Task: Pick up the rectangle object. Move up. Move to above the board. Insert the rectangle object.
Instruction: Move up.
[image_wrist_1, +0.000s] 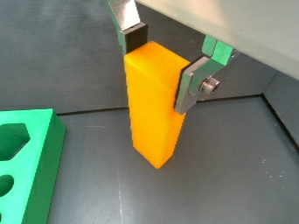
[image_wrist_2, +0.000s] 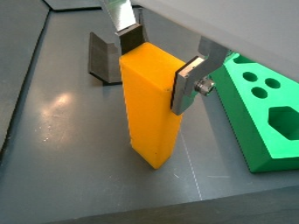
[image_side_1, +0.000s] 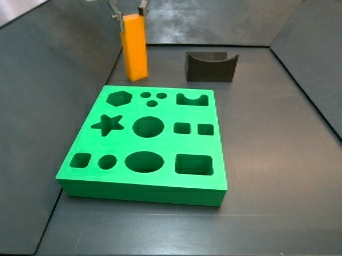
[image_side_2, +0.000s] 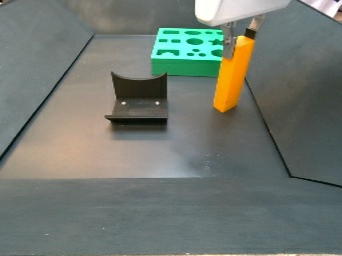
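In both wrist views the gripper (image_wrist_1: 167, 61) clamps the upright block (image_wrist_1: 156, 105) near its top, beside the board (image_wrist_1: 26, 162). In a side view the block (image_side_1: 135, 47) stands upper left, behind the board (image_side_1: 147, 140); the fixture (image_side_1: 210, 66) sits upper center.

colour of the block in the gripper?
Orange-yellow rectangle object, plain; gripper at its top. Clearest in a wrist view.

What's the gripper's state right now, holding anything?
Gripper: closed on the top of the tall orange-yellow rectangular block, which stands upright on the floor.
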